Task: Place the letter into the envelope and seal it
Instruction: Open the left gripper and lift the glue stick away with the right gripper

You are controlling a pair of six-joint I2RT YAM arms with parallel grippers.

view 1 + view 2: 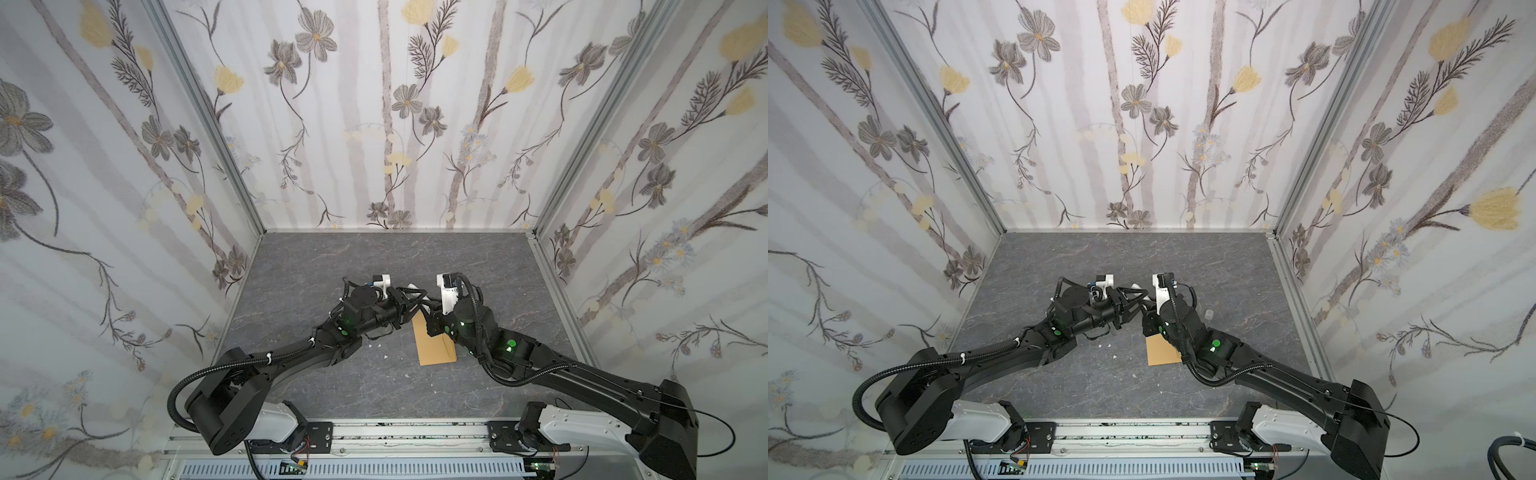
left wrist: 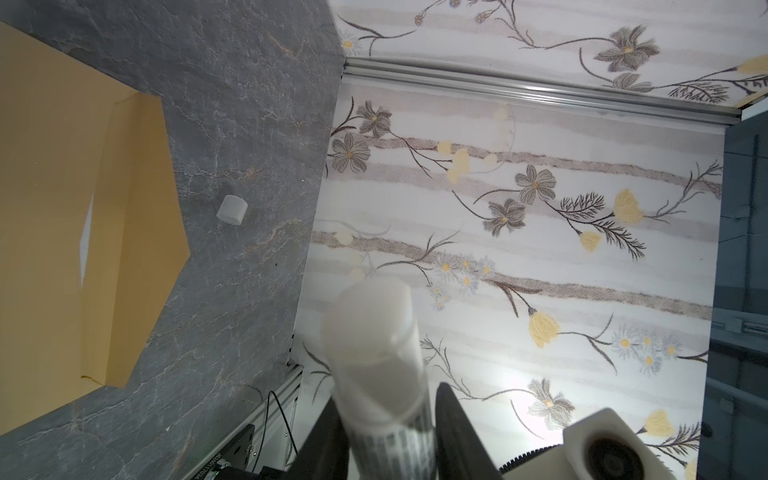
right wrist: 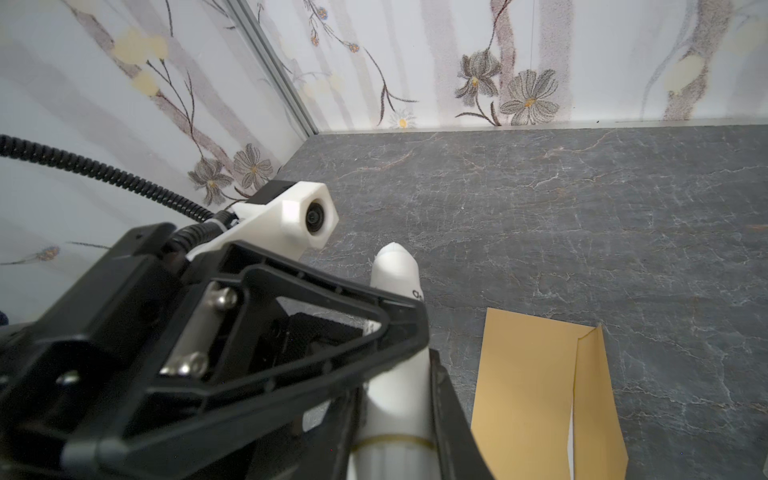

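Right gripper [image 3: 395, 382]: jaws clamped on the lower body of a white tube [image 3: 394, 268], whose tapered tip points away from the wrist. Left gripper [image 2: 390, 399]: the same tube lies between its fingers [image 2: 453, 419], near the barcode end. Whether they press on it or stand just off it cannot be told. In the right wrist view, one left finger crosses in front of the tube, between its tip and the right jaws. In both top views the two grippers meet above the far end of the envelope [image 1: 434, 349], fingertips close together, and the tube's white tip shows just beyond them. The envelope lies flat on the table [image 1: 332, 266] with its long axis running away from the robot. Its near end is in plain sight and its far end is hidden under the grippers and the right arm. The flap [image 2: 137, 232] is open and lies flat on the table beyond the envelope's mouth. The letter [image 2: 85, 237] is inside the envelope, and only a thin white sliver shows at the mouth, along the flap's fold. A small white cap [image 2: 232, 210] sits on the table near the flap's point, apart from it and not touching the envelope. A few small white scraps [image 1: 376, 344] lie on the table left of the envelope, between it and the left arm.
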